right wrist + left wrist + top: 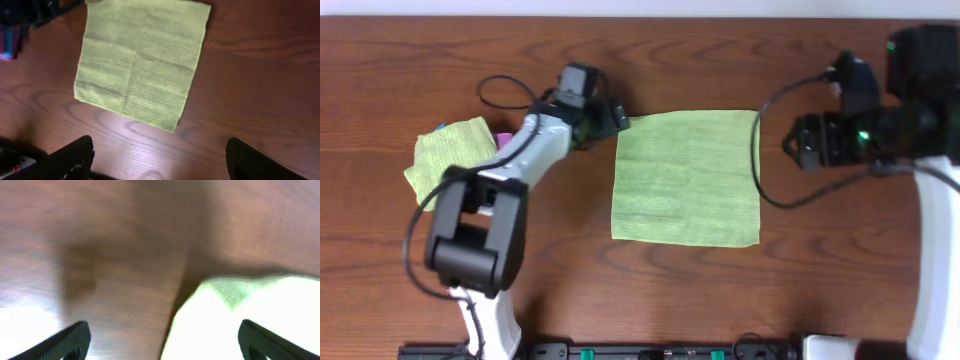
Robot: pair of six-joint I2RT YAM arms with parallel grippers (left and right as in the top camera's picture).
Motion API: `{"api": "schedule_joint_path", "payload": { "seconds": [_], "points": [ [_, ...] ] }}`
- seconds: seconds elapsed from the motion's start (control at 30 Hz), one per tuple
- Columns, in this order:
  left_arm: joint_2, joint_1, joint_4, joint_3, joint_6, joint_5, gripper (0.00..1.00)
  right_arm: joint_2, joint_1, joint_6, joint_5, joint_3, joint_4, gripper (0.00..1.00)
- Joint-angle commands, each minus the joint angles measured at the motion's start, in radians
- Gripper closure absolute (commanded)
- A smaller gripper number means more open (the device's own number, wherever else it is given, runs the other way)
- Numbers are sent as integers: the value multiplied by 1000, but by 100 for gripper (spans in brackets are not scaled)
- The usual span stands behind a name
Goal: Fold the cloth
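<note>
A light green cloth lies spread flat in the middle of the wooden table. My left gripper is open and low at the cloth's far left corner; in the left wrist view its fingers straddle the cloth's corner, which looks bright and blurred. My right gripper is open and empty, raised to the right of the cloth's far right corner. The right wrist view shows the whole cloth flat beyond the open fingers.
A second, crumpled green cloth lies at the left of the table with a pink and blue object beside it. Black cables loop from both arms, one over the cloth's right edge.
</note>
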Motion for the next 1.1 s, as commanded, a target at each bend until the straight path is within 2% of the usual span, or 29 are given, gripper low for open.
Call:
{"api": "schedule_joint_path", "payload": {
  "seconds": [0.0,0.23,0.33,0.47,0.6,0.77,0.97,1.07],
  "points": [
    [-136,19,-102,26,177,54,5,-122,-68,-44,-60,-72,10,14],
    [-321,21,-418,11,204,83,5,-389,-198,-89,-195,-504,139,11],
    [-398,21,-480,-33,187,128,5,-495,-262,-89,-259,-710,206,11],
    [-549,21,-482,-179,141,149,5,-556,-325,-88,-346,-872,263,9],
    [-731,21,-399,-380,59,190,5,-550,-372,-92,-434,-947,297,8],
    [-890,21,-208,-641,-120,249,5,-501,-404,-68,-501,-1002,359,6],
    [-893,20,32,-822,-263,314,5,-373,-406,16,-552,-1061,455,4],
    [-875,20,85,-848,-297,316,5,-293,-406,82,-582,-1095,534,4]
  ]
}}
